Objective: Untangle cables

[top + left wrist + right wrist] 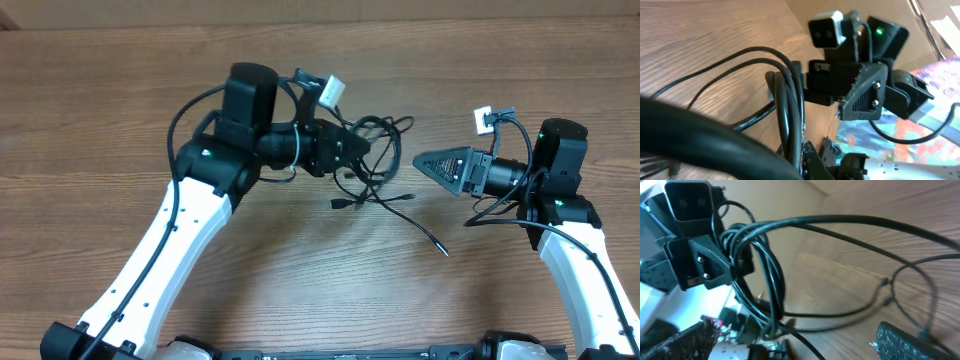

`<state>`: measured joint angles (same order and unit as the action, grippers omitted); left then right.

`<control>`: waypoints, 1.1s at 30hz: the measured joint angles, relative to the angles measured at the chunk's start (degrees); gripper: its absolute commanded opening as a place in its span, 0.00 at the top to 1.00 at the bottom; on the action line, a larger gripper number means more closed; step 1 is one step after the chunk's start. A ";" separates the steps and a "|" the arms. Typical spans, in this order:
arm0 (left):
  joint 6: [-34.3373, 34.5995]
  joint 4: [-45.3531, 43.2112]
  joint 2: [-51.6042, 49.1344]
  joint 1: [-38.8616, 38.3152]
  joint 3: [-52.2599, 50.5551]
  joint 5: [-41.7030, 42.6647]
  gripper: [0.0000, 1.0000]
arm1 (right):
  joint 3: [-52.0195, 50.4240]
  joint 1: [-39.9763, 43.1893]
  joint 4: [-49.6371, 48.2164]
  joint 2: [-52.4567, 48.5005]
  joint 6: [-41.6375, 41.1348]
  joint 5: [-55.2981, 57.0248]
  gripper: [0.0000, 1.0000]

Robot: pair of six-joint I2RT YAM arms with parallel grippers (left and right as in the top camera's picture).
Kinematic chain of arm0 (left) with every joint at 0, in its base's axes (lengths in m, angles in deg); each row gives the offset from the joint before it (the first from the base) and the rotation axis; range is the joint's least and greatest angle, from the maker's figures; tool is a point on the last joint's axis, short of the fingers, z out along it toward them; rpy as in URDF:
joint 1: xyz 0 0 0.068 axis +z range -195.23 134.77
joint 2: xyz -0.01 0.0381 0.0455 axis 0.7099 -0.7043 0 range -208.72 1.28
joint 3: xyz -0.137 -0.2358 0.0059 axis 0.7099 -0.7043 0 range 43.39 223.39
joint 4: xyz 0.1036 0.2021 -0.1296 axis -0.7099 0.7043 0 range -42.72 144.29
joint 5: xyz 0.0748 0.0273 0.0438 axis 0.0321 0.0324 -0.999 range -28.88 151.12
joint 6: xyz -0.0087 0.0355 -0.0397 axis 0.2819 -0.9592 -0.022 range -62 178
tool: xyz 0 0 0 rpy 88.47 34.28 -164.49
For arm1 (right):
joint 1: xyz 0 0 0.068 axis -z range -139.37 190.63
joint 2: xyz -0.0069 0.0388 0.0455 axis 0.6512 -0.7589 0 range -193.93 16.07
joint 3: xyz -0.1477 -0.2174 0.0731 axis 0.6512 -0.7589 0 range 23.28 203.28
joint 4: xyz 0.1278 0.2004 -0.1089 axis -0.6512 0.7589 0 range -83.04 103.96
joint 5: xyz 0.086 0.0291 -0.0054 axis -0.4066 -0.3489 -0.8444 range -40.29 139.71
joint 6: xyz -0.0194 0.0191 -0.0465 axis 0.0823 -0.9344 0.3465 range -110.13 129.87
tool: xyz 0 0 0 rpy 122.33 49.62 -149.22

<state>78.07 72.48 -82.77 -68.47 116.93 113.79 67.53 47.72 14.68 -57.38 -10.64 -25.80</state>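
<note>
Centre of wooden table (110, 70): the left gripper (347, 150) was clenched on the bunched black cables (375, 160). Loose strands trailed from the bunch onto the wood, one plug end (441, 249) lying toward the right arm. The right gripper (424, 162) sat just beside the tangle, not touching, fingers (912, 340) spread, holding nothing.

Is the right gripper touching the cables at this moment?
Apart. The overhead view shows a strip of bare table between the tip of the right gripper and the nearest strands of the cables.
</note>
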 measured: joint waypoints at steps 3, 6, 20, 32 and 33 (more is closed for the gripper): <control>0.39 -1.64 0.00 -2.56 0.00 -0.15 0.96 | 0.00 0.00 -0.81 0.00 -0.52 -2.43 0.00; 0.98 -3.39 0.00 -4.33 0.00 -1.11 0.96 | 0.00 0.00 -0.90 0.00 -0.72 -3.87 0.07; 3.15 -5.51 0.00 -6.80 0.00 -5.20 0.96 | 0.02 0.00 -3.15 0.00 -1.05 -9.14 0.87; 3.50 -5.51 0.00 -6.71 0.00 -4.59 0.96 | 0.02 0.02 -3.19 0.00 -0.55 -9.01 0.21; 3.30 -5.49 0.00 -6.43 0.00 -3.28 0.96 | 0.02 0.04 -3.19 0.00 -0.59 -8.46 0.21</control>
<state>81.37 66.99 -82.77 -74.90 116.93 110.51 67.55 47.77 11.49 -57.38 -11.23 -34.26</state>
